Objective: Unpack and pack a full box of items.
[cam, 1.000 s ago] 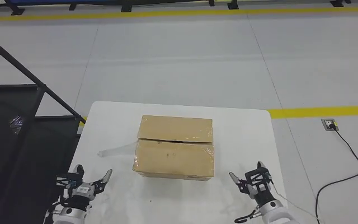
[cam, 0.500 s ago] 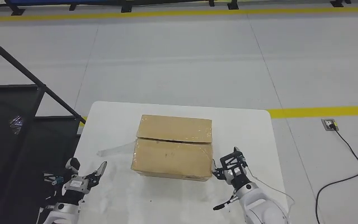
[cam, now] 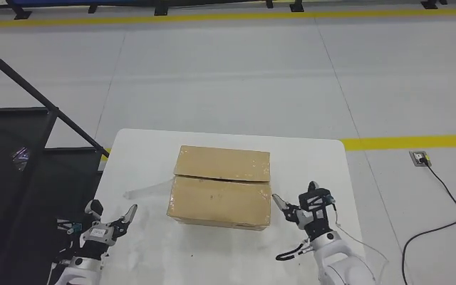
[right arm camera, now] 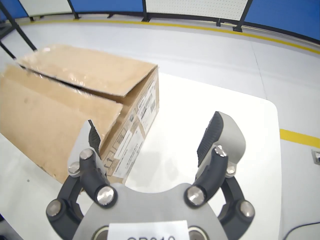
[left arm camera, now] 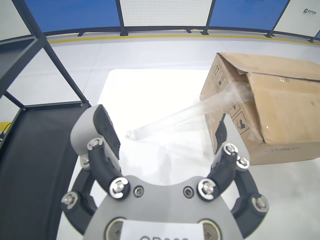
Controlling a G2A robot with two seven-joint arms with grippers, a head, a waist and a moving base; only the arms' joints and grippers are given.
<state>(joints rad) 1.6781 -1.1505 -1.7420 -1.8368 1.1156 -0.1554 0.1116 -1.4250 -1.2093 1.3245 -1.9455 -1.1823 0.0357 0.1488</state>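
A brown cardboard box (cam: 222, 187) lies in the middle of the white table (cam: 313, 160), its top flaps closed with a slit along the seam. A peeled strip of clear tape (cam: 148, 189) trails from the box's left end onto the table. My left gripper (cam: 109, 218) is open near the table's front left corner, facing the tape (left arm camera: 180, 118) and the box (left arm camera: 275, 106). Close beside the box's right end (right arm camera: 62, 101), my right gripper (cam: 305, 206) is also open, and one finger (right arm camera: 92, 133) nearly touches the box's near corner. Both grippers (left arm camera: 161, 121) (right arm camera: 153, 123) hold nothing.
A black metal rack (cam: 28, 178) stands just left of the table, close to my left arm. The table's right part (right arm camera: 225, 106) is bare. A yellow floor line (cam: 399, 142) and a cable (cam: 427, 235) lie off to the right.
My right gripper swung in from the table's front right to the box's right end, then eased back slightly. The left gripper rose a little. The box stayed put.
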